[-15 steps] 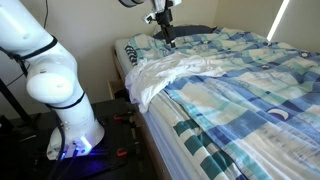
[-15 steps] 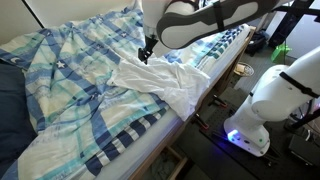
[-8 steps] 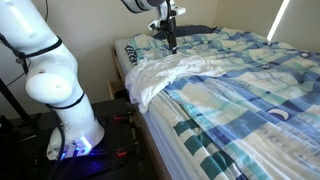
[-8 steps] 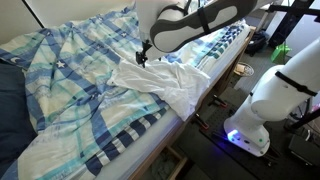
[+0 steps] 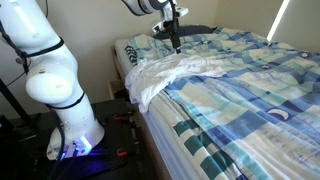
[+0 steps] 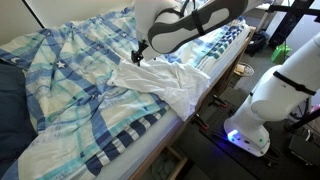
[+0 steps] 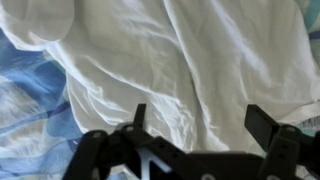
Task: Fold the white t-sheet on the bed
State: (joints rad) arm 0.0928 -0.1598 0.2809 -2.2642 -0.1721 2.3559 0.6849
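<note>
In both exterior views the white t-shirt (image 5: 165,75) is seen crumpled at the edge of the bed (image 5: 250,95); the gripper (image 6: 139,58) is poised above it. In the wrist view the jaws are spread wide, empty — the bedspread (image 7: 30,100) could be pinched along with the cloth.

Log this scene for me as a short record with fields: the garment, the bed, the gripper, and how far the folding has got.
garment: white t-shirt, wrinkled, unfolded, partly hanging over the bed's side
bed: bed under a blue-and-white check bedspread; dark pillow at one end
gripper: gripper open, jaws wide, above the t-shirt, holding nothing
contact: cannot tell whether it touches the fabric
folding: not begun
</note>
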